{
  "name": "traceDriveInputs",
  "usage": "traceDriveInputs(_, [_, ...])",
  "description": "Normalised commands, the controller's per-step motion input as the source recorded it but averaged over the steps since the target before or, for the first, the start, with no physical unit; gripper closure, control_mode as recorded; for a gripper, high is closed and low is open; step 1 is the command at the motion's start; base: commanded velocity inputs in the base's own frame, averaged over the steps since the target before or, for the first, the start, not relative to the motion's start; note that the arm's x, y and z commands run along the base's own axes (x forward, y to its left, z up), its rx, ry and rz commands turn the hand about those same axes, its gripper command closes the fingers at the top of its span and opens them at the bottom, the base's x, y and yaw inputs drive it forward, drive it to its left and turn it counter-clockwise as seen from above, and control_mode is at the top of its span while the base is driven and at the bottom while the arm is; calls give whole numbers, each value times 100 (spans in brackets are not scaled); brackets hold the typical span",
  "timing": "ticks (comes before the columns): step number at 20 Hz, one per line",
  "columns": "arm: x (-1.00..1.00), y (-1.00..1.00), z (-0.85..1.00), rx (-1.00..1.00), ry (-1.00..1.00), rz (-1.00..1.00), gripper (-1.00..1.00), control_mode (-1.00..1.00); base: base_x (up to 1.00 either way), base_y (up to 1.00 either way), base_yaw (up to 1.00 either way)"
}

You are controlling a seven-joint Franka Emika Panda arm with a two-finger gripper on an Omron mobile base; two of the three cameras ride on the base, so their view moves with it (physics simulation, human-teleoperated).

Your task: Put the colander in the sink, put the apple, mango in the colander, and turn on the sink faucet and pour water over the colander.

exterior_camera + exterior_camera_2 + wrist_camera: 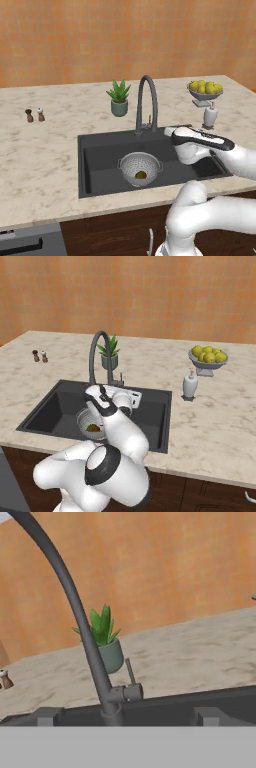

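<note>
Behind the sink [95,165], the sink faucet [146,102] stands upright; the fingers are spread open.

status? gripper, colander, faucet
Gripper aimed at faucet lever, fingers in view, spread open. Colander in sink, one fruit visible inside. No water running. Nothing blocking the lever.
</note>
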Motion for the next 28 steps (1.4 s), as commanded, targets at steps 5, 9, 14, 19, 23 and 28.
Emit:
traceDriveInputs(5, [23, 0, -10, 0, -1, 0, -100, -100, 0, 0, 0])
traceDriveInputs(9, [24, -4, -1, 2, 0, 0, -100, -100, 0, 0, 0])
traceDriveInputs(14, [30, -10, 0, 0, 0, 0, -100, -100, 0, 0, 0])
traceDriveInputs(19, [40, 0, 0, 0, 0, 0, -100, -100, 0, 0, 0])
traceDriveInputs(23, [48, 4, 0, 0, 0, 0, -100, -100, 0, 0, 0])
traceDriveInputs(28, [36, 1, -4, 0, 0, 0, -100, -100, 0, 0, 0])
